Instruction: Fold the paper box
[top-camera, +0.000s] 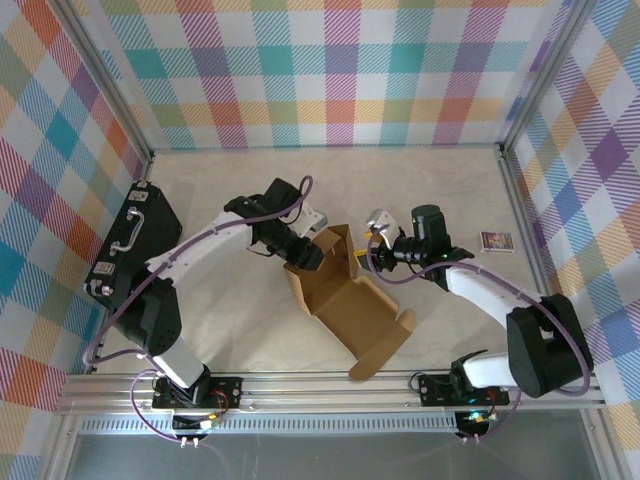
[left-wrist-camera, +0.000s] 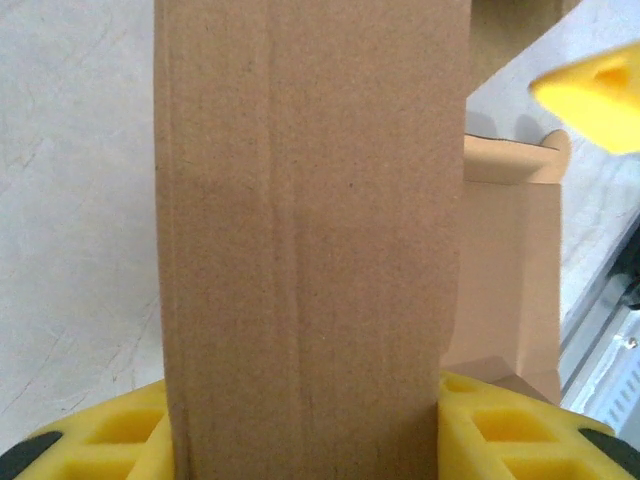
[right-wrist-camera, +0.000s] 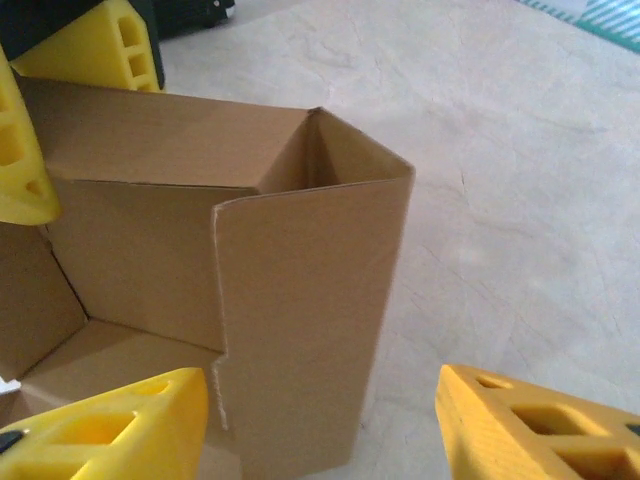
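Observation:
The paper box is brown cardboard, partly folded, with its walls raised at the table's middle and a long flap lying toward the near edge. My left gripper is closing on one upright wall; its yellow fingers straddle that panel. My right gripper stands open at the box's right side. It straddles a standing side flap: its left finger is by the flap's edge and its right finger is well clear of it.
A black hard case with a handle lies at the left wall. A small printed packet sits at the right. Aluminium frame rails run along the near edge, and plaid walls enclose the table.

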